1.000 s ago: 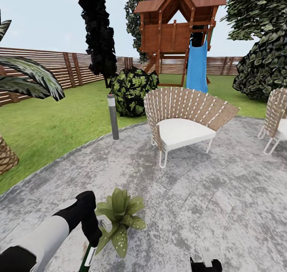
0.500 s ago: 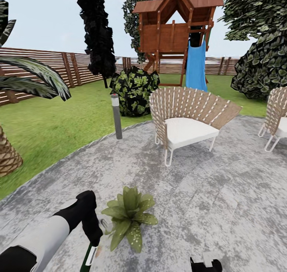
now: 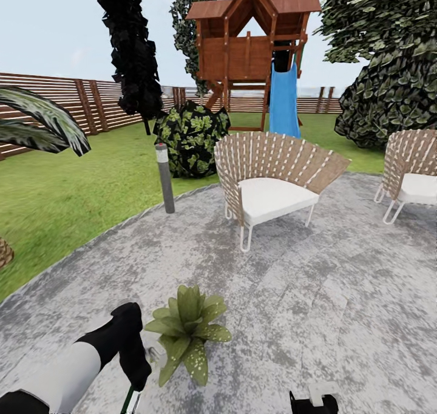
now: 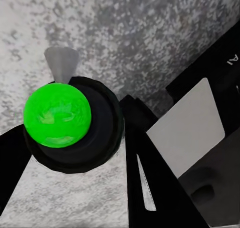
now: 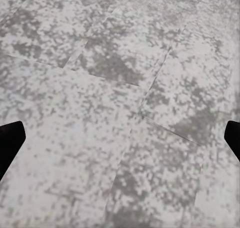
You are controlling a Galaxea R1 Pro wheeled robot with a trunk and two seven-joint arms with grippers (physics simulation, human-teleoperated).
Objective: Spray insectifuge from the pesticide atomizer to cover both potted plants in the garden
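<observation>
The potted plant (image 3: 185,332) stands on the paved patio (image 3: 340,305), and everything else is placed from it. Just to its left the left arm (image 3: 91,356) reaches in, with the pesticide atomizer (image 3: 130,399) below the arm's end. Behind the plant and to its right sits a woven chair (image 3: 270,180); a second chair (image 3: 413,171) lies farther right. A bollard post (image 3: 164,177) stands behind-left at the patio's edge, on the paving. A round shrub (image 3: 191,138) is behind the post, a playhouse with a slide (image 3: 258,56) farther back, and the fence (image 3: 91,107) beyond.
</observation>
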